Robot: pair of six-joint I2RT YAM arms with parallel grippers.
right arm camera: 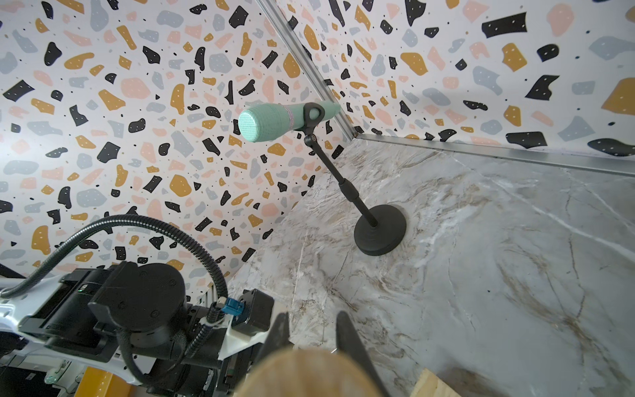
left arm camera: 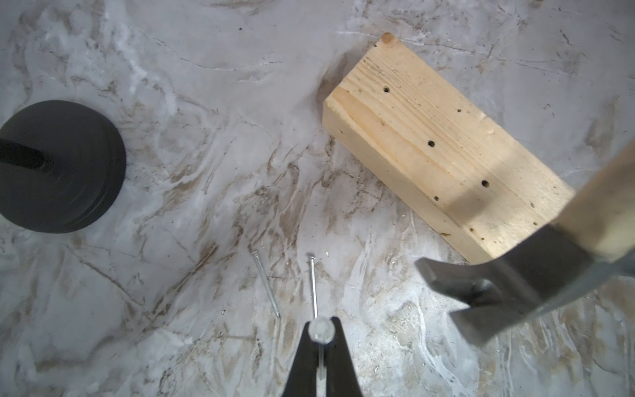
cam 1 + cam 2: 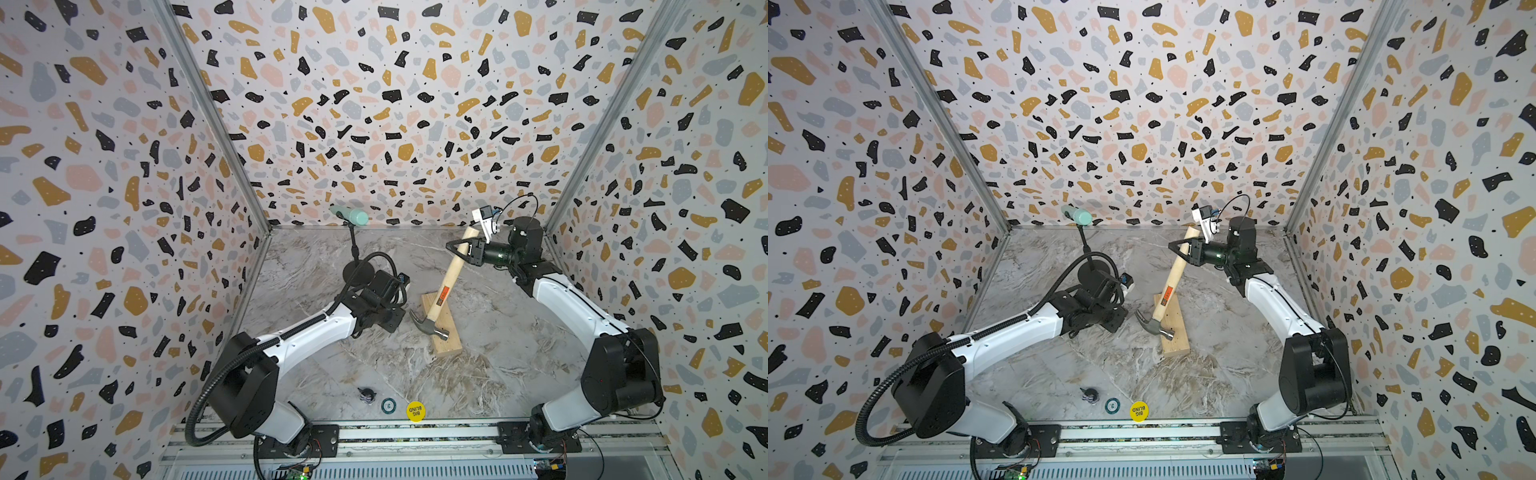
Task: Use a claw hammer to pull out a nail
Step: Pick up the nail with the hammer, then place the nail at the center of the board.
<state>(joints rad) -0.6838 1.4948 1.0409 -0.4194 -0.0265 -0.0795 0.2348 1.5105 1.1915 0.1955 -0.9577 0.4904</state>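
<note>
Left tool [image 2: 321, 323] is pinching the nail [image 2: 321, 331] tight over the worktop [image 2: 171, 172] beside two loose nails [image 2: 266, 283], right tool [image 3: 453, 248] is clamping the claw hammer [image 3: 446, 286] with its head over the wood block [image 3: 448, 338], so this is calling for a low, gentle release.

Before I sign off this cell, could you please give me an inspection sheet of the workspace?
Surface: marble-pattern table, two loose nails lying on it.
Job's things: claw hammer slanted, head over the wood block; nail pinched in left gripper.
Clutter: microphone on stand; yellow disc, teal chip, small dark object near front edge.
Grippers: left gripper shut on nail; right gripper shut on hammer handle.
Cables: black conduit arcs over left arm; thin wire loops at right wrist.
Surroundings: terrazzo-print walls, metal rail in front.
</note>
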